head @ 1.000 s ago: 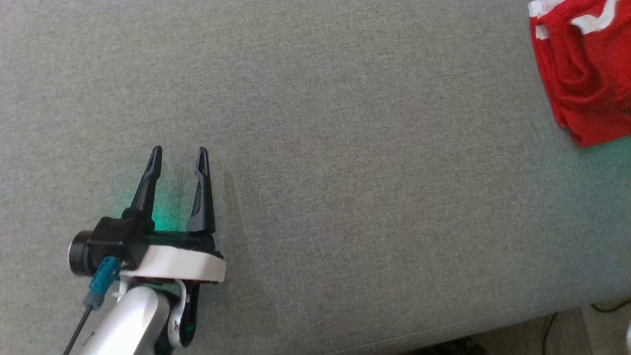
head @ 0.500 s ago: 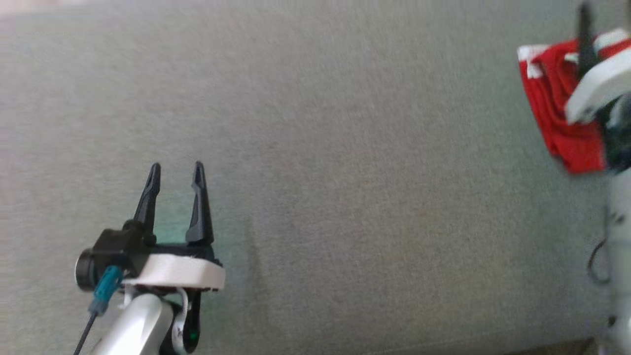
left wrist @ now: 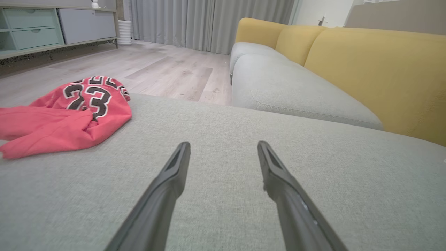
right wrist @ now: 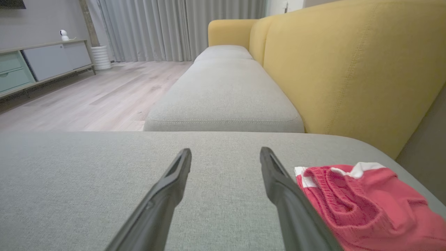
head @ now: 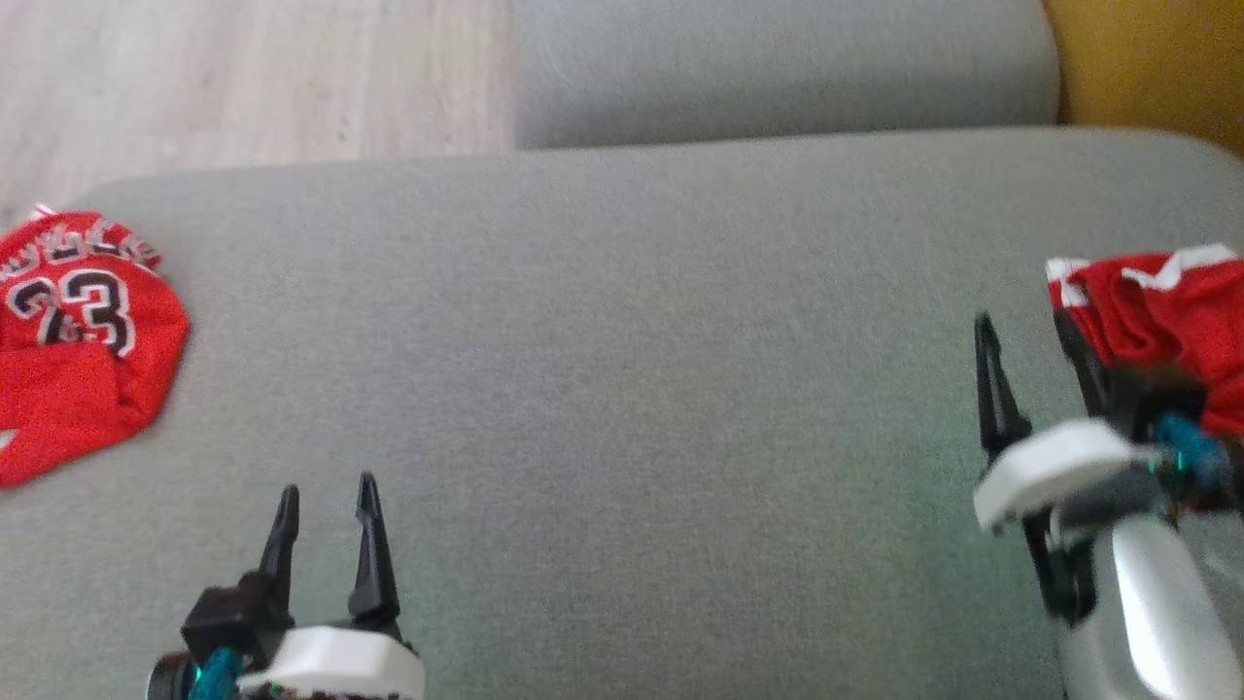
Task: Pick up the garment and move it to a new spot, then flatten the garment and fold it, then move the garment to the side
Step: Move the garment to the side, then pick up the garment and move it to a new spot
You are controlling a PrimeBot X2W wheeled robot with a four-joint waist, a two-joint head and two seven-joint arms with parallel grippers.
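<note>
Left tool (head: 328, 484), right tool (head: 1023, 321) spread wide, empty; crumpled red ribbed garment (head: 1166, 306) on woven grey cushion (head: 622, 340).

Matt, coarse-woven grey cloth over the sofa seat (head: 622, 340). Smooth red fabric on the jersey (head: 78, 379). Chunky ribbed knit on the garment (right wrist: 366, 205). Matt dark plastic along the left gripper (left wrist: 223, 144). Pale wood-grain floor (head: 243, 78).

Jersey (head: 87, 360): was red, with black numerals edged in white.
Knit garment (head: 1166, 311): was red with white trim.
Sofa seat (head: 622, 340): was plain grey.
Sofa back (right wrist: 348, 69): was mustard yellow.
Floor (head: 243, 78): was pale wood-grain.
Fingers (head: 369, 554): were black.
</note>
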